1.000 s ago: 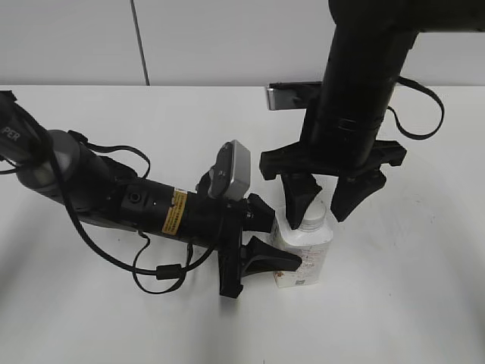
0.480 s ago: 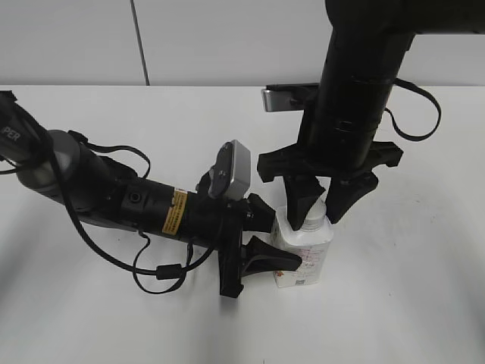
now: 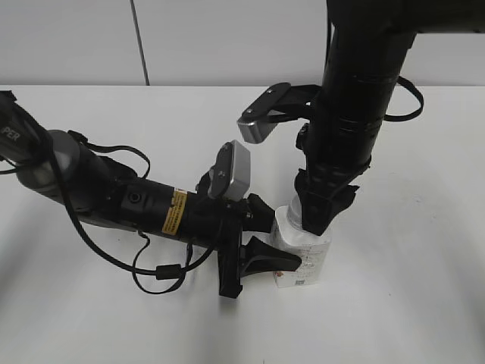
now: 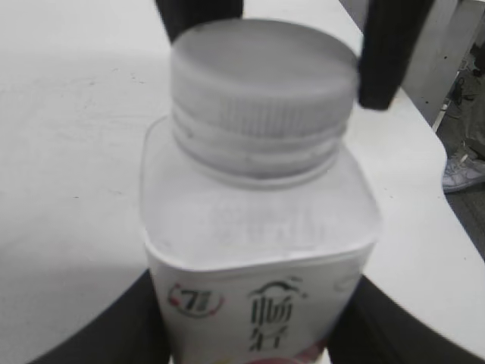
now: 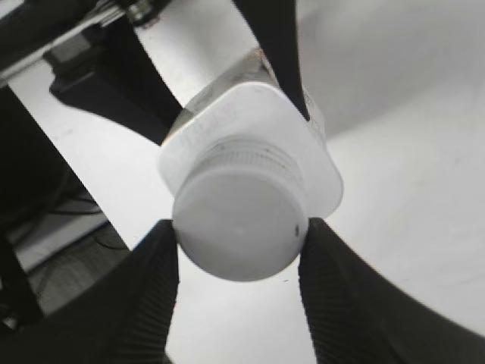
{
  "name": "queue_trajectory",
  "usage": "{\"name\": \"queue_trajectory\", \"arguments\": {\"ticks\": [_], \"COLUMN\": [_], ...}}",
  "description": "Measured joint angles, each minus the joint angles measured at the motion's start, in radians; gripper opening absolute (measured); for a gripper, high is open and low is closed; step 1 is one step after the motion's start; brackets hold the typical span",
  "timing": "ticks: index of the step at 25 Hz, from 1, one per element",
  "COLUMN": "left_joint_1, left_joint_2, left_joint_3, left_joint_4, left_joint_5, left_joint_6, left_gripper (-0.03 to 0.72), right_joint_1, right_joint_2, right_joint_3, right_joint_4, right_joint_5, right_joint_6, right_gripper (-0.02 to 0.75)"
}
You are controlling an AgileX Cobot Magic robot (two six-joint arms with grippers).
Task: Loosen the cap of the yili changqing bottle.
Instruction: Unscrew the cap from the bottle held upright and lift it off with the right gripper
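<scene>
The right end effector had rotated about its vertical axis over the last second while clamped on the cap, its wrist camera swinging from 12 toward 10 o'clock, so the loosening twist seemed underway. The left end effector gripped the yili changqing bottle by its body, standing upright on the tabletop. Nothing else stood near; the left arm's cables lay at 9 o'clock, clear of the twist.
</scene>
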State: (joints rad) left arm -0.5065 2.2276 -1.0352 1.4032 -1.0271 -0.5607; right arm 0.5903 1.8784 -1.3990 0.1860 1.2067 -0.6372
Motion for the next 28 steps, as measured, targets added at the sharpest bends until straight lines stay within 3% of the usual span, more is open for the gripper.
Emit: {"name": "queue_trajectory", "arguments": {"ticks": [5, 10, 28], "left_joint_1": [0.0, 0.001, 0.0], "left_joint_2": [0.0, 0.0, 0.0], "left_joint_3": [0.0, 0.0, 0.0], "left_joint_4": [0.002, 0.004, 0.011], "left_joint_5": [0.0, 0.0, -0.004], "left_joint_6": [0.003, 0.003, 0.003], "left_gripper": [0.354, 0.353, 0.348], "right_joint_1": [0.0, -0.001, 0.0], "right_joint_2": [0.0, 0.0, -0.057], "right_joint_3": [-0.001, -0.001, -0.001], "right_joint_4": [-0.012, -0.014, 0.013], "right_joint_5": [-0.027, -0.04, 0.002], "right_joint_6": [-0.428, -0.641, -0.681], "right_gripper": [0.389, 0.389, 0.388]}}
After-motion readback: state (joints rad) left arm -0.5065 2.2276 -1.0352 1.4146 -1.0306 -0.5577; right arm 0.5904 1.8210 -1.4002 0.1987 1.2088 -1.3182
